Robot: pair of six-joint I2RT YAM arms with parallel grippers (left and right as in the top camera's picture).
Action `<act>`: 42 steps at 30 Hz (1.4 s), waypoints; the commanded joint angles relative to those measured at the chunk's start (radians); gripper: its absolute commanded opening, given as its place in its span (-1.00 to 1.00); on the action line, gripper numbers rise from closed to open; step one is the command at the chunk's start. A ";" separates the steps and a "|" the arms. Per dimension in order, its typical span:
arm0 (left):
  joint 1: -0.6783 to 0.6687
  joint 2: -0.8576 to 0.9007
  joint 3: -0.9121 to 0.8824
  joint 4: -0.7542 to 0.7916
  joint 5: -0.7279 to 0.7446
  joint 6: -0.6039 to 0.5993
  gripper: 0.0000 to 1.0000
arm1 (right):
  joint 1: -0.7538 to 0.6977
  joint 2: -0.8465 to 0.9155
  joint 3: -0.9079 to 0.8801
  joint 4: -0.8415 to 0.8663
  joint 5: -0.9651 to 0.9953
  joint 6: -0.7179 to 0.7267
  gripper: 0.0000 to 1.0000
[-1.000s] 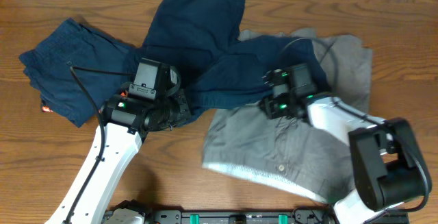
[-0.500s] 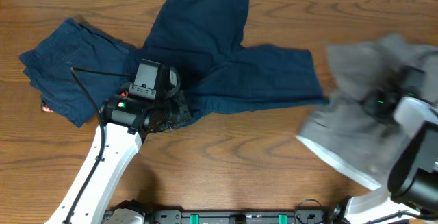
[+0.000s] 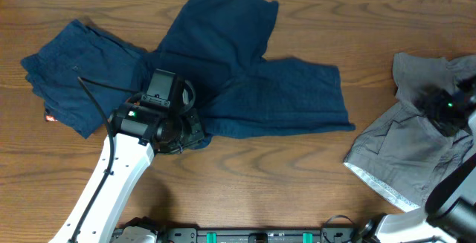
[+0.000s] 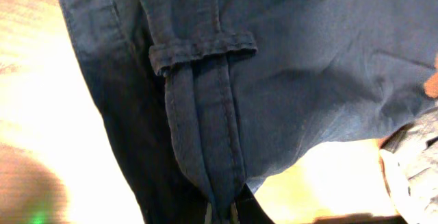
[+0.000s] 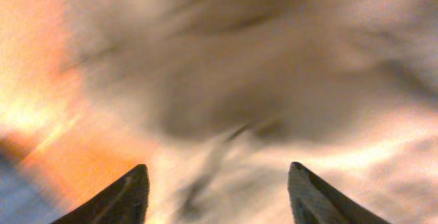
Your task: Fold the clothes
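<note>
Navy shorts [image 3: 245, 72] lay spread across centre of overhead frame on wooden table [image 3: 282, 191]. Second navy garment [image 3: 74, 72] bunched at upper left. Left gripper [image 4: 219, 214] clamped tight on fold of navy waistband, lower centre-left of overhead frame. Grey shorts [image 3: 401, 150] crumpled at right edge. Right gripper [image 5: 217, 191] over them, jaws wide apart. Could not tell if any cloth was caught, as wrist view was blurred.
</note>
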 commanded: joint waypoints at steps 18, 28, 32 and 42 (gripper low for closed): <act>0.005 0.005 -0.094 -0.053 -0.017 0.017 -0.87 | 0.386 -0.087 -0.310 -0.071 -0.164 0.105 0.58; 0.005 0.005 -0.096 -0.091 -0.016 0.017 -0.78 | 0.472 -0.087 -0.380 0.145 -0.119 0.264 0.45; 0.005 0.005 -0.096 -0.097 -0.017 0.017 -0.45 | 0.486 -0.087 -0.380 0.151 -0.117 0.266 -0.06; 0.005 0.005 -0.096 -0.098 -0.017 0.017 -0.44 | 0.415 -0.087 -0.380 -0.026 0.236 0.269 0.64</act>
